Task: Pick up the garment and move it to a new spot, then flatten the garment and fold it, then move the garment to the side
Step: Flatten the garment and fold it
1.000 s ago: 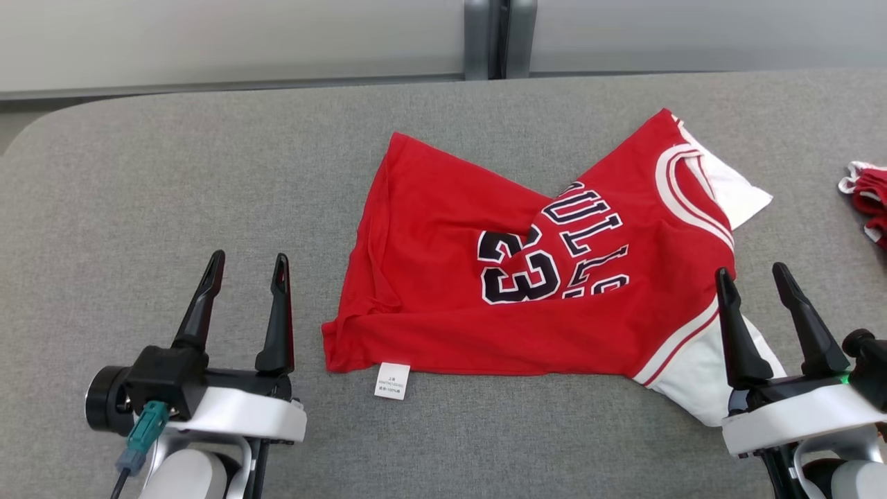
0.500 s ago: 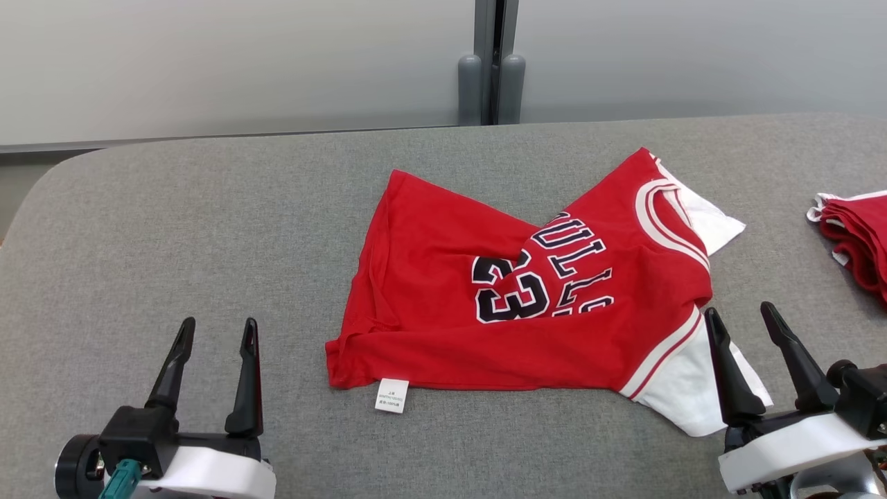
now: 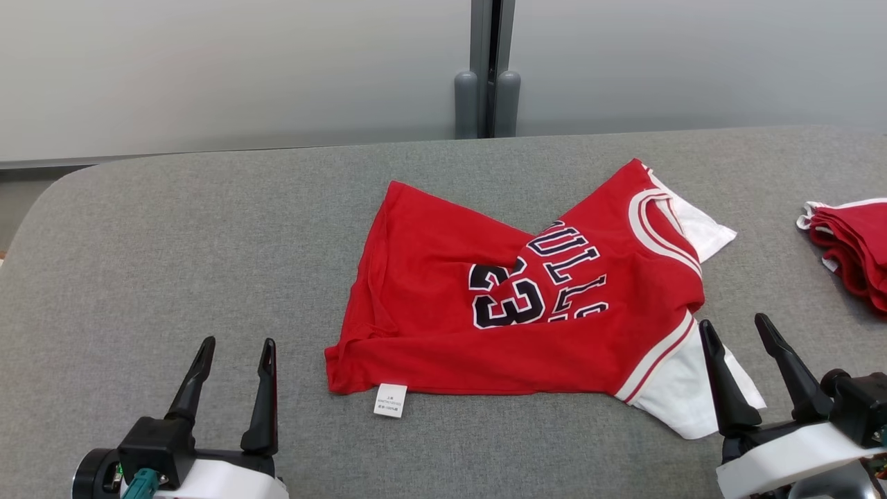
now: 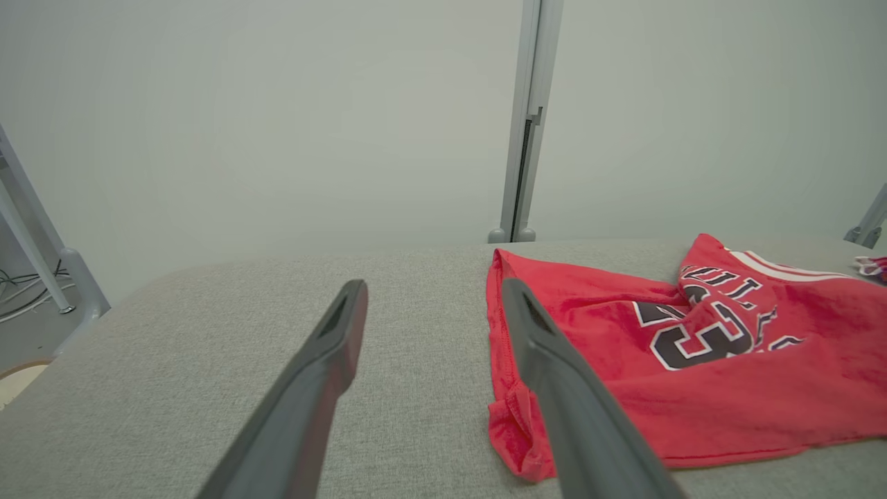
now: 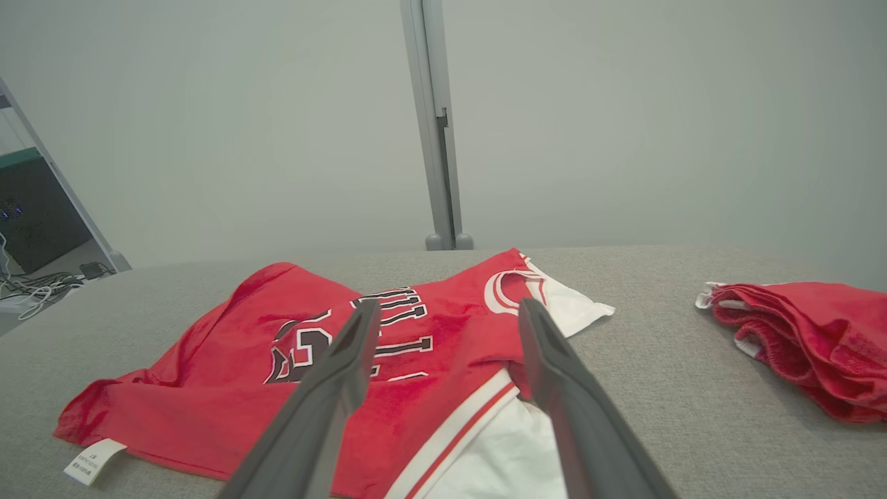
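Note:
A red jersey-style garment (image 3: 499,305) with white sleeves, the number 23 and dark lettering lies rumpled and partly folded over itself in the middle of the grey table (image 3: 208,242). A white care label (image 3: 390,400) sticks out at its near hem. My left gripper (image 3: 235,344) stands open to the left of the garment's near corner (image 4: 516,443), apart from it. Over the white sleeve (image 5: 513,450) at the near right, my right gripper (image 3: 736,327) stands open with nothing between its fingers. The garment (image 5: 388,360) spreads ahead of those fingers.
A pile of folded red garments (image 3: 856,239) sits at the table's right edge, also red cloth (image 5: 811,339) in the right wrist view. A grey wall with a vertical post (image 3: 487,76) rises behind the table. The table's left corner is rounded.
The head camera has tilted, so the whole scene sits lower and the wall shows more. Both grippers show lower in the picture and stay open. The garment lies as before.

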